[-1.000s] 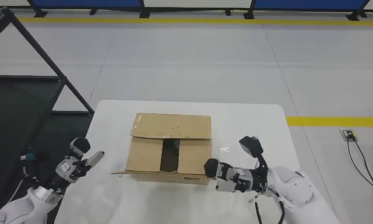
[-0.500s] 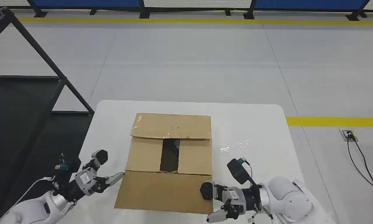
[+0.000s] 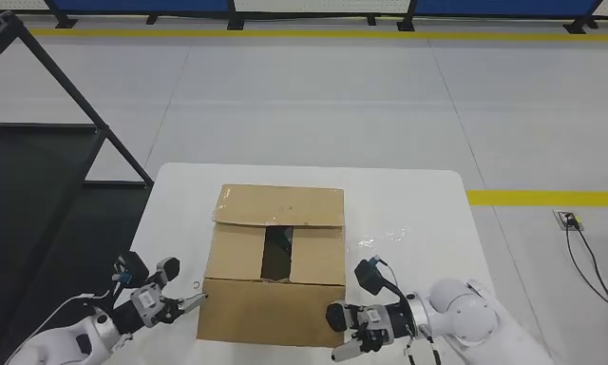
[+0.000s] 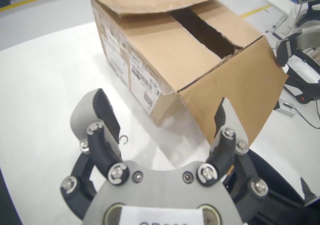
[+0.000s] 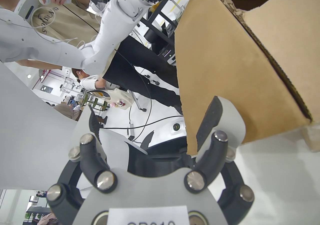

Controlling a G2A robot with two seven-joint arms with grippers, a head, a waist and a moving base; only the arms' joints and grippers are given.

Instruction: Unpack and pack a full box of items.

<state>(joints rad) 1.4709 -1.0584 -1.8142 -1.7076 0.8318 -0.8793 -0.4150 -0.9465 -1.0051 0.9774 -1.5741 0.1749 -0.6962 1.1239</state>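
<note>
A brown cardboard box (image 3: 275,241) stands mid-table, its two inner flaps folded in with a dark gap (image 3: 277,251) between them. The far flap (image 3: 280,205) is folded forward over the inner flaps and the near flap (image 3: 266,311) juts out toward me. My left gripper (image 3: 180,303) is open just off the near flap's left corner; in its wrist view (image 4: 162,116) the flap (image 4: 232,91) edge lies beside one finger (image 4: 221,116). Open as well, my right gripper (image 3: 347,334) is at the flap's right corner, and its wrist view (image 5: 152,123) shows the flap (image 5: 225,66) against one pad (image 5: 208,121).
A small metal clip (image 4: 123,139) lies on the white table (image 3: 399,213) by the left gripper. Shipping labels (image 4: 140,78) cover the box's side. Bare table stretches left and right of the box. People and other robot gear stand beyond the table in the right wrist view.
The near flap has swung out toward me and now looks broad. Both grippers moved in and toward the table's near edge, to the flap's two corners.
</note>
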